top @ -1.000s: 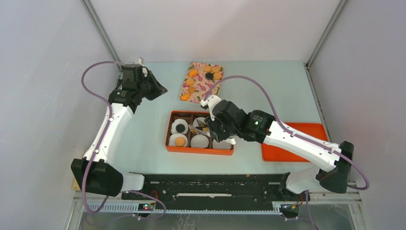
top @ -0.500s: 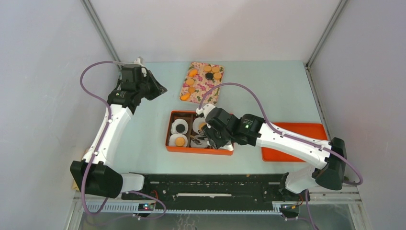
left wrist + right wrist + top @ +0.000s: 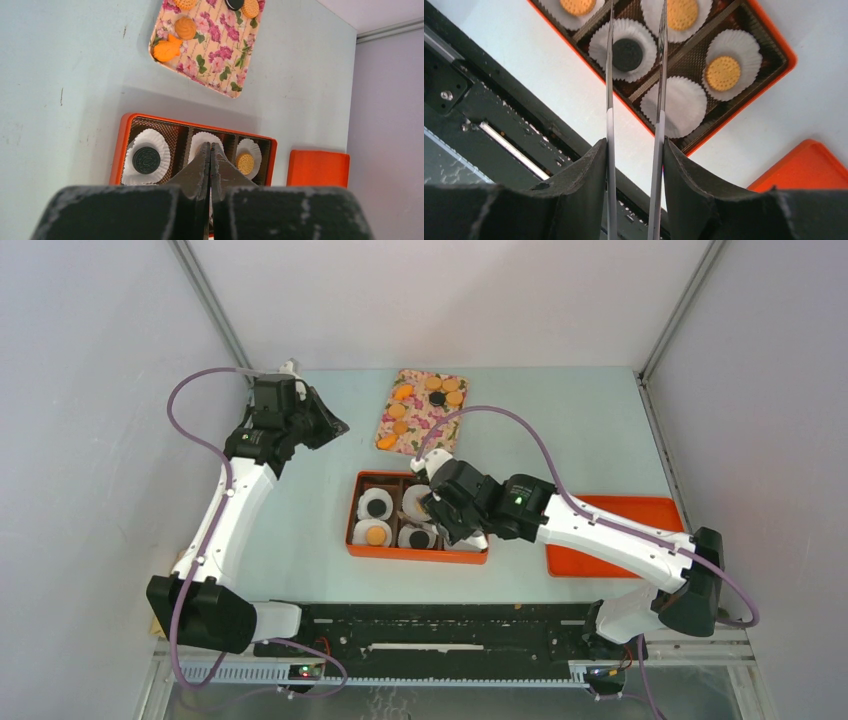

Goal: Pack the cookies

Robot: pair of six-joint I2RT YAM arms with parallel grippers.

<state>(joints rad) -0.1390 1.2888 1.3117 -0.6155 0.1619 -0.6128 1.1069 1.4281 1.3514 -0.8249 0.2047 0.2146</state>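
The orange box holds white paper cups. In the right wrist view, cookies lie in the cups: a black one and tan ones; one cup is empty. My right gripper hovers over the box, shut on metal tongs. The tongs' blades straddle the black cookie, spread wider than it. More cookies sit on the floral tray. My left gripper is shut and empty, high at the back left.
An orange lid lies flat to the right of the box, partly under the right arm. The black rail of the arm bases runs along the near edge, in front of the box.
The right arm swung left and lower over the box. A black cookie now lies in the near middle cup, which was empty, and the tongs' blades have spread. The left arm stayed put.
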